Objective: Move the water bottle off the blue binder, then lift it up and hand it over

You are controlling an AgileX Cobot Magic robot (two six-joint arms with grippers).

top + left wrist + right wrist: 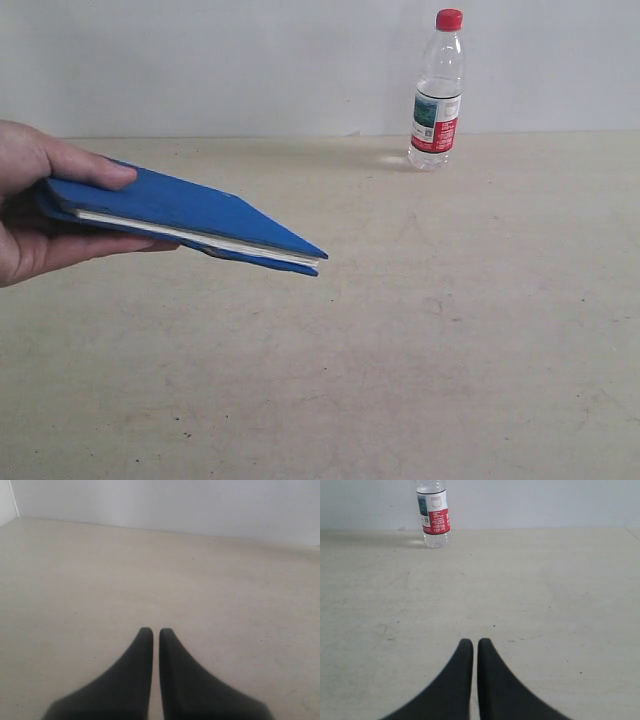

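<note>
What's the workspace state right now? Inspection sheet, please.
Surface: beige table, scuffed, small dark specks.
Job's things: water bottle upright at the far side near the wall, not on the binder; blue binder held tilted above the table by a person's hand.
Clutter: nothing seen.
Grippers: left gripper and right gripper shut, holding nothing, over bare table.
Cables: nothing seen.
Surroundings: plain white wall.

Left tool (151,631), right tool (470,641): black, tapered
</note>
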